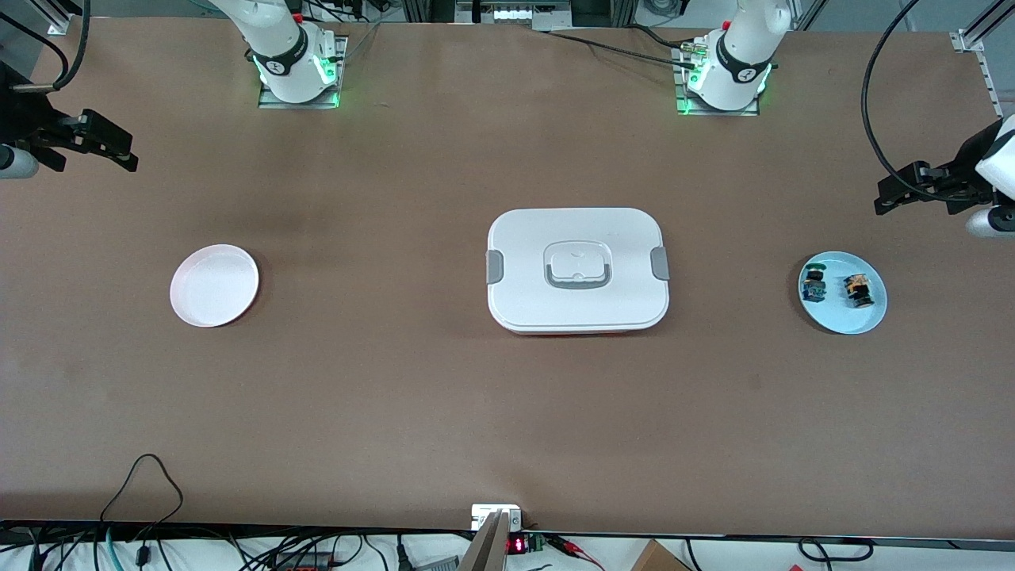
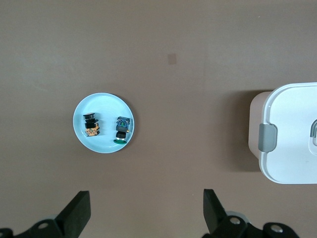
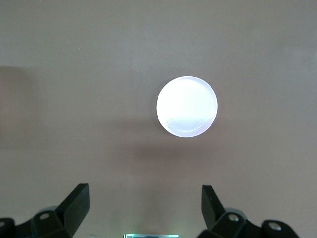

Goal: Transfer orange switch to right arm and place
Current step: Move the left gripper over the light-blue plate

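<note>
Round blue plate, tiny orange switch

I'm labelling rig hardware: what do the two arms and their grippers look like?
Both arms are white with black joint bands, on bases lit green. Black cables loop near each. The left gripper and right gripper are black, with angular tapered fingers.

The orange switch, black-bodied with orange-yellow parts, lies on the blue plate, just beside the blue-green switch.
</note>
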